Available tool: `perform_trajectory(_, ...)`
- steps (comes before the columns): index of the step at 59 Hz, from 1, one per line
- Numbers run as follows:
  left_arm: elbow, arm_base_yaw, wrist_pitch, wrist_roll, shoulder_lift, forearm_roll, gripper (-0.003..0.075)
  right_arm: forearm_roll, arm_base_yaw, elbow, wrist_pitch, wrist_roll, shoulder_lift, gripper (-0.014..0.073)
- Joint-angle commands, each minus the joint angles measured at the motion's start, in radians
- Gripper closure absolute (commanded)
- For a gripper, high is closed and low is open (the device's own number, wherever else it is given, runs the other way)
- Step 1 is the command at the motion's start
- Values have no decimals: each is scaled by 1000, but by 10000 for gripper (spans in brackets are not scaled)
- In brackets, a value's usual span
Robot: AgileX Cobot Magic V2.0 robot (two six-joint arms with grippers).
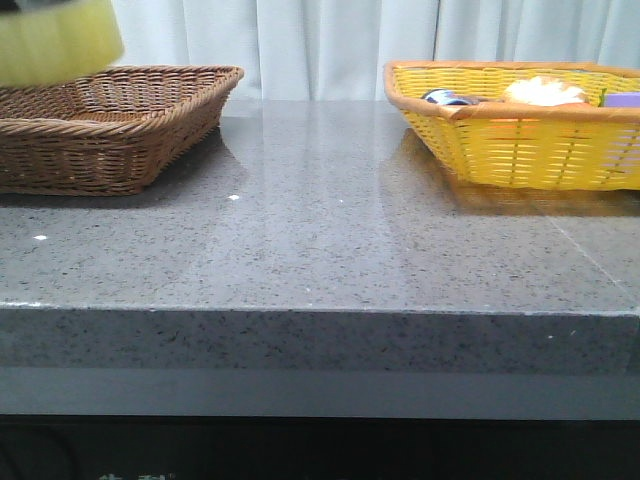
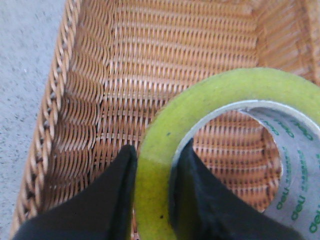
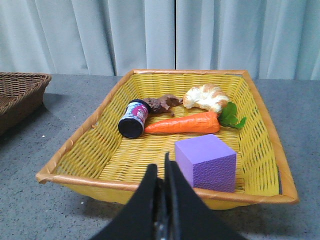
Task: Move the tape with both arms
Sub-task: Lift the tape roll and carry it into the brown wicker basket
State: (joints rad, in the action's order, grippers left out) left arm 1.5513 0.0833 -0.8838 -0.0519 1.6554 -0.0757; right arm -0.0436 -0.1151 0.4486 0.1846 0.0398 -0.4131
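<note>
The yellow tape roll (image 2: 165, 140) with its white core and green lettering is pinched by my left gripper (image 2: 155, 157), one finger outside the roll and one inside the core. It hangs above the brown wicker basket (image 2: 100, 90). In the front view the tape (image 1: 55, 40) shows blurred at the top left, above the brown basket (image 1: 110, 125); the left gripper itself is out of that view. My right gripper (image 3: 161, 172) is shut and empty, in front of the near rim of the yellow basket (image 3: 100, 182).
The yellow basket (image 1: 520, 150) at the right holds a small dark roll (image 3: 133, 118), a carrot (image 3: 185, 123), a bread piece (image 3: 206, 96), a purple cube (image 3: 206, 161) and a brown scrap. Grey stone tabletop (image 1: 320, 240) lies between the baskets; curtains behind.
</note>
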Motion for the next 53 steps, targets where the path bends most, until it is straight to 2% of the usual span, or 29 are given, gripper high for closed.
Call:
perform_trajectory(1, 37, -3, 70, -6, 4, -11, 708, -1, 8, 24, -87, -6, -2, 664)
perform_trajectory(7, 37, -3, 65, -6, 40, -11, 620, -1, 8, 24, -87, -6, -2, 664)
perform_trajectory(16, 37, -3, 60, -6, 55, -11, 427, -1, 8, 24, -87, -6, -2, 664)
perform_trajectory(22, 39, -3, 82, -6, 40, -11, 360, -1, 8, 24, -87, -6, -2, 664)
perform_trajectory(29, 39, -3, 111, -1, 1, -10, 379, -1, 8, 24, -87, -6, -2, 664)
perform_trajectory(33, 39, -3, 118, 1, -29, -10, 422, -1, 8, 24, -87, -6, -2, 664)
perform_trajectory(46, 32, -3, 155, 35, -126, -9, 741, -1, 8, 24, -87, -6, -2, 664)
perform_trajectory(53, -18, 0, 187, 44, -189, -9, 740, -1, 8, 24, -87, -6, -2, 664)
